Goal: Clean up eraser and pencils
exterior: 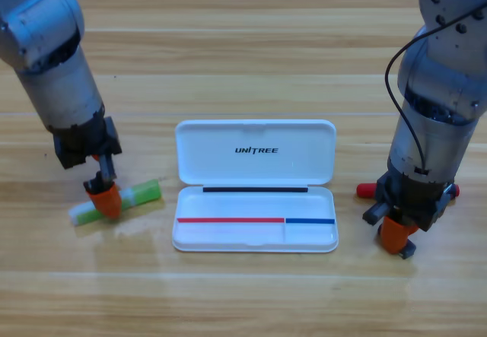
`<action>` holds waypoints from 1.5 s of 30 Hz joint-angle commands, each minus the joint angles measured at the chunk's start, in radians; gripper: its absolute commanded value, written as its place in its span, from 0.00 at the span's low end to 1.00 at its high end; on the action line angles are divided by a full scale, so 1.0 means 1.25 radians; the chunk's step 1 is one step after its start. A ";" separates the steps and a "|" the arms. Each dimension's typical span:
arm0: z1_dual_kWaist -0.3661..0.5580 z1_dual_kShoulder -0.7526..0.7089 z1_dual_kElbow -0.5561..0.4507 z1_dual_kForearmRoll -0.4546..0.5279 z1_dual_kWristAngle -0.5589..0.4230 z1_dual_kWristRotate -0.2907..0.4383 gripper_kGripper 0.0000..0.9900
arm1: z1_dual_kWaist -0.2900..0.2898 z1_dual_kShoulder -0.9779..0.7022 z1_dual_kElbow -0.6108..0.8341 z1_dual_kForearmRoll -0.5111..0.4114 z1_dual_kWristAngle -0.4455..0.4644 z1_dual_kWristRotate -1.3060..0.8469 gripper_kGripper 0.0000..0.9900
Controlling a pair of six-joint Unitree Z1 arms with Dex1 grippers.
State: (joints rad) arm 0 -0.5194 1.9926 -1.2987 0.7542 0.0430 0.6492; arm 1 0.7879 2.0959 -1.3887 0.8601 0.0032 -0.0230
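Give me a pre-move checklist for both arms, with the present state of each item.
1. White case open, tray free of items: ok.
2. Left pincer down over the green pencil: ok.
3. Left pincer's grip on the green pencil: cannot tell.
4. Right pincer down over the eraser: ok.
5. Right pincer's grip on the eraser: cannot tell; the arm hides most of it.
6. Eraser and pencils in the case: not ok, all are still outside it.

Bench (243, 40): light wood, horizontal grain with darker streaks, fills the whole view. Soft glare patches low on its surface. No walls, floor or windows in view.
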 commanded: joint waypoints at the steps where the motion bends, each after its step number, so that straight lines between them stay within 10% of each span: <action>1: 0.013 0.043 0.041 -0.030 -0.018 -0.010 0.98 | -0.019 -0.010 0.008 0.043 0.004 -0.029 0.00; 17: 0.029 0.086 0.060 -0.047 -0.060 0.017 0.75 | 0.094 0.050 -0.331 0.213 0.051 -0.452 0.00; 20: 0.031 0.095 0.056 -0.046 -0.072 0.043 0.54 | 0.104 0.077 -0.349 0.213 0.066 -0.463 0.00; 24: 0.031 0.102 0.035 -0.034 -0.064 0.066 0.00 | 0.110 0.099 -0.352 0.214 0.081 -0.464 0.00; 45: 0.031 -0.061 0.039 0.046 0.002 0.109 0.00 | 0.113 0.165 -0.363 0.214 0.048 -0.448 0.00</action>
State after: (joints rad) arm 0 -0.4797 1.9565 -1.2761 0.7965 0.0313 0.7674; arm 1 0.9036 2.2342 -1.8319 1.1144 0.0830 -0.5975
